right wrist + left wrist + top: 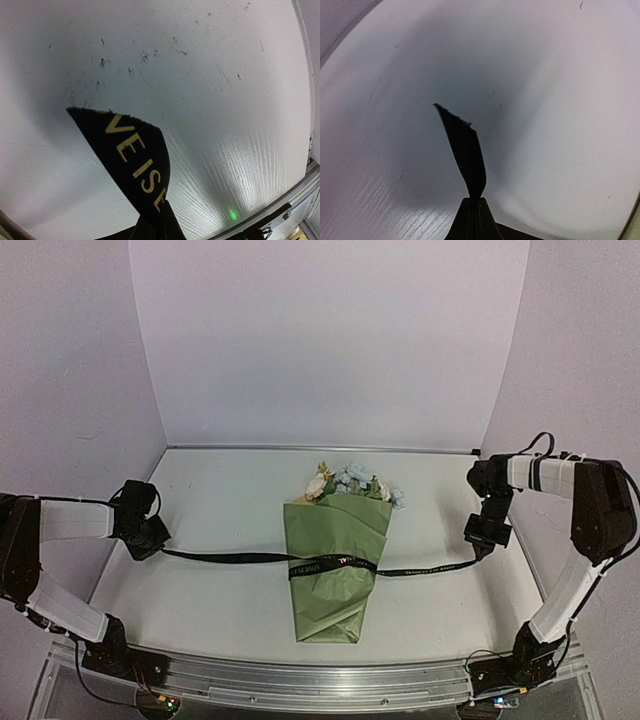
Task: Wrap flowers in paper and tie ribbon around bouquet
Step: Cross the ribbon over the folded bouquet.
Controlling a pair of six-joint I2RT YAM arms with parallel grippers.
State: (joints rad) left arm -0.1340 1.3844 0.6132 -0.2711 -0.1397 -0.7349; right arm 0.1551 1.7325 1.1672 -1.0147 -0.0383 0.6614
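- The bouquet [333,570] lies flat on the tabletop [220,500] with its narrow end toward the arms. The flowers [350,483] show from its far, wide end, and the green paper [325,610] is folded closed around the stems.
- The ribbon [225,557] crosses the middle of the bouquet and runs out to both sides of it, nearly straight and low over the tabletop.
- The left gripper [160,545], well to the left of the bouquet, is clenched on one end of the ribbon. Its wrist view shows a short tail standing past the fingertips.
- The right gripper [483,552], well to the right of the bouquet, is clamped on the other end, with a short lettered tail poking out.
- The step in hand looks like drawing the band snug around the bouquet. Whether a knot sits on top of the bouquet is too small to tell.
- To do it well, pull both ends evenly and level, straight away from the bouquet. A lopsided pull would likely drag or turn the light cone.
- Ease off once the paper starts to pinch, since too much pull could tear the thin sheet or crush the stems.
- Both tails are short, so the ribbon could slip out under a sharp tug.
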